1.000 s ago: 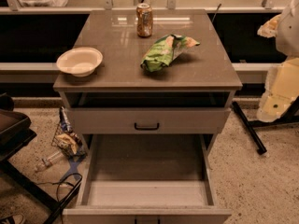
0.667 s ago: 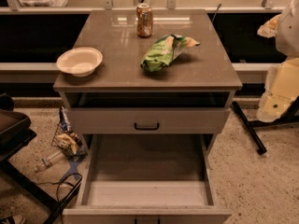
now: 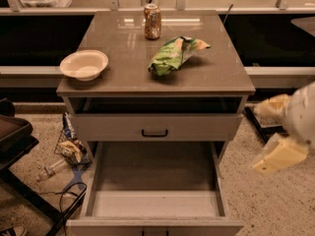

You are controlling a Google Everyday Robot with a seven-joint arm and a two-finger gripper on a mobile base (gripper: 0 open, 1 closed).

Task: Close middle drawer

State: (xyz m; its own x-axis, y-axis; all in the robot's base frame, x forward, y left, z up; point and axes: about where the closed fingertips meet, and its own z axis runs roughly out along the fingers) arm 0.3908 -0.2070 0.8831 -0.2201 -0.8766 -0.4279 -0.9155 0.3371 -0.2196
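Judging the approach: the wide grey-beige middle drawer [image 3: 152, 203] stands pulled far out toward the near side, its long axis running left-right. The cream-coloured gripper [image 3: 279, 155] hangs to its right, apart. It is open and not holding anything.

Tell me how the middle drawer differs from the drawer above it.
The middle drawer is pulled far out, its inside open to view; the upper drawer is out only slightly. The upper drawer's black loop handle shows whole; the middle drawer's is cut by the frame's bottom edge. Both are wide and grey-beige. The claw hangs right of the cabinet, touching neither.
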